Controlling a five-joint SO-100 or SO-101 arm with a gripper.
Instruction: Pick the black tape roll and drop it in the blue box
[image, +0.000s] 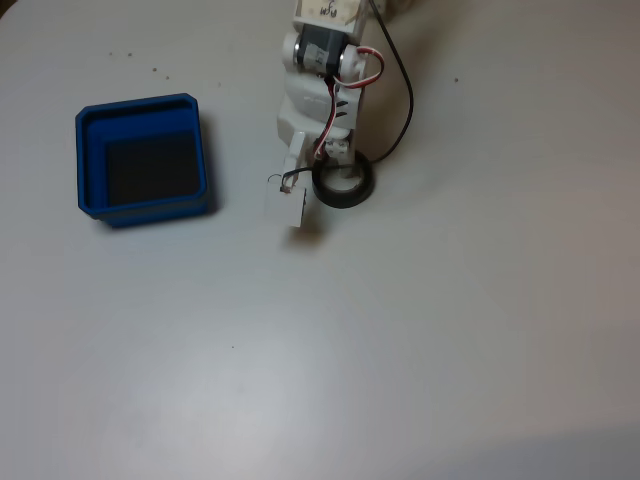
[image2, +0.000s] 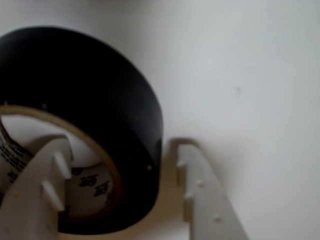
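Black tape roll (image2: 100, 100), a glossy ring with a pale printed core, lies flat on the white surface (image: 450, 330), right of the square blue plastic box (image: 142, 205) and well apart from it. I'd worry the thin wall slips or tips if squeezed off-centre. White plastic jaws straddle that wall, spread, one finger (image2: 40, 200) inside the core; contact is unclear.

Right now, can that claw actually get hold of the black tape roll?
Probably yes: the gripper already straddles the black tape roll's wall, one finger inside the core, the other outside, with the wall between them.
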